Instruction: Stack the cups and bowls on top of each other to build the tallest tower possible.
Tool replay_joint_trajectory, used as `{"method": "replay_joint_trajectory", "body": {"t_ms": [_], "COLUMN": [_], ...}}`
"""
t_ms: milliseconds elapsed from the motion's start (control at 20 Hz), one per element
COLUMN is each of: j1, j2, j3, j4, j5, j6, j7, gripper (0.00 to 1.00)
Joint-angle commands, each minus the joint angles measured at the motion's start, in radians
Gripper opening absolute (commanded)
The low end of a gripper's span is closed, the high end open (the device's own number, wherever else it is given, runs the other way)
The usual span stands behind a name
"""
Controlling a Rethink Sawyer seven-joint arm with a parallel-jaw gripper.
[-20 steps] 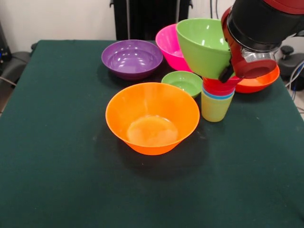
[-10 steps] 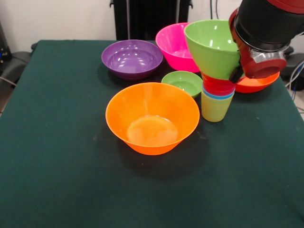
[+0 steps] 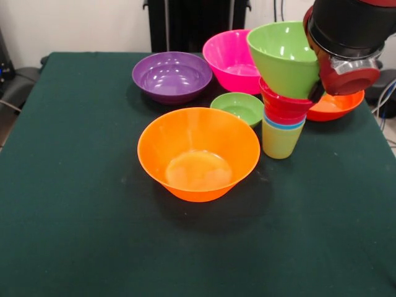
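Standing at table's right-centre, front view: tower (image 3: pixel 283 117) w/ yellow-green cup (image 3: pixel 280 141) at bottom, blue cup rim, red cup, small red bowl (image 3: pixel 284 99); lime green bowl (image 3: pixel 286 57) held in the air, tilted. Gripper (image 3: pixel 318 93) sits at lime bowl's right side, clamped. Big orange bowl (image 3: pixel 198 152) near centre, small green bowl (image 3: pixel 237 107) just beside tower. Purple bowl (image 3: pixel 172 75) and pink bowl (image 3: pixel 232 60) behind, red-orange bowl (image 3: pixel 337 104) at right.

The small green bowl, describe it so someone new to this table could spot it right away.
Start at the big orange bowl in the middle of the table. Just behind it to the right, beside the stack of cups, sits the small green bowl. It is the smallest bowl on the table, and empty.
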Motion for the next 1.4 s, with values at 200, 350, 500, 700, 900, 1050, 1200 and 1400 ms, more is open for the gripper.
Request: {"method": "replay_joint_trajectory", "body": {"t_ms": [200, 350, 500, 700, 900, 1050, 1200, 1400], "j1": [-0.004, -0.008, -0.007, -0.018, -0.043, -0.051, -0.047, -0.036], "j2": [-0.018, -0.006, 0.002, 0.019, 0.036, 0.041, 0.039, 0.031], "j3": [0.15, 0.145, 0.138, 0.124, 0.12, 0.118, 0.12, 0.126], "j4": [0.076, 0.06, 0.055, 0.03, -0.01, -0.034, -0.034, -0.031], "j5": [-0.12, -0.123, -0.127, -0.141, -0.161, -0.172, -0.185, -0.196], "j6": [-0.011, 0.005, 0.018, 0.041, 0.058, 0.08, 0.084, 0.085], "j7": [-0.111, -0.104, -0.097, -0.087, -0.077, -0.062, -0.051, -0.037], "gripper": [0.0, 0.0, 0.0, 0.0, 0.0, 0.0, 0.0, 0.0]}}
